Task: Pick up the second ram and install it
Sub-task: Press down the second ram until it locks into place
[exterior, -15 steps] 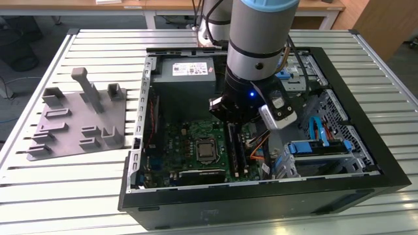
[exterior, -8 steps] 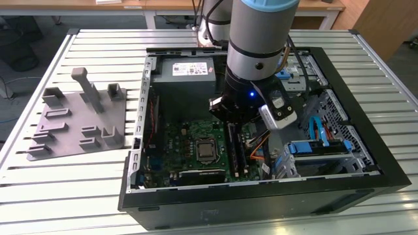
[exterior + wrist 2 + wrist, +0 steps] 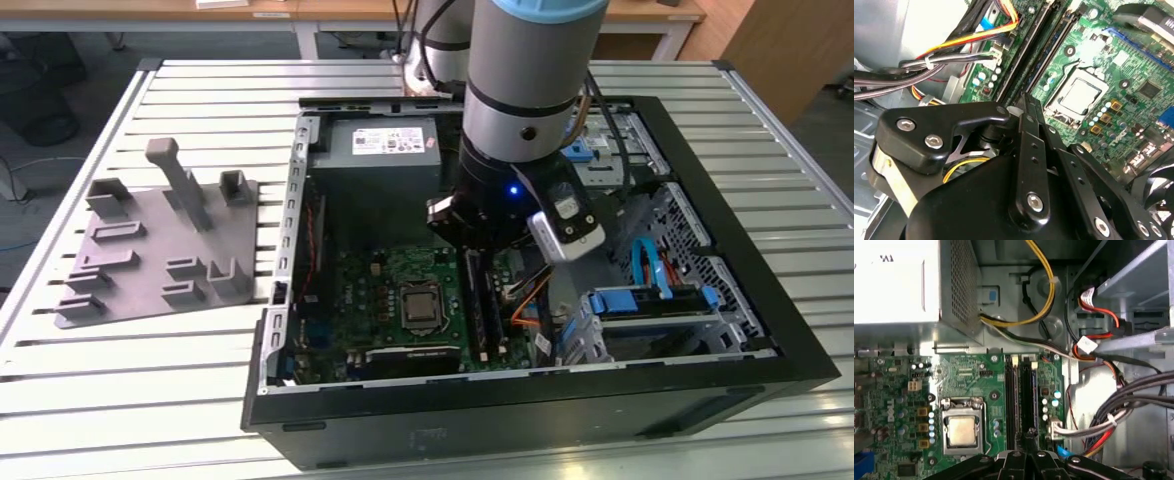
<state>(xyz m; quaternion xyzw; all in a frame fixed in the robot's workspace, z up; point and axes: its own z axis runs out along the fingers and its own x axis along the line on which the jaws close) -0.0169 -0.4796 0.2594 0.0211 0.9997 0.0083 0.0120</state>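
— Inside the open black computer case (image 3: 534, 400), on the white slatted metal table (image 3: 134, 400): what is the arm doing?

— The grey arm with the light blue ring (image 3: 527, 90) reaches straight down into the case. Its black gripper (image 3: 1027, 440) hangs low over the green motherboard (image 3: 969, 375), at one end of the pair of long black memory slots (image 3: 1019, 405).

— Is the gripper holding anything?

— I cannot tell. Its own black linkage covers the tip in both wrist views, and in the exterior view the arm's wrist hides it.

— Then where is the second ram?

— I cannot pick the dark stick out from the black slots under the gripper. Whether it is in the gripper or seated in a slot is not clear.

— What lies around the slots?

— The square silver processor socket (image 3: 961, 432) sits just beside them on the board. On their other side runs a bundle of black, red and white cables (image 3: 1134, 395). The grey metal power supply box (image 3: 894, 280) stands past the board's edge, and a yellow cable (image 3: 1046, 295) loops out from beside it.

— And outside the case?

— On the exterior view's left, the grey plastic holder tray with upright blocks (image 3: 160, 250) lies on the table, near the case.
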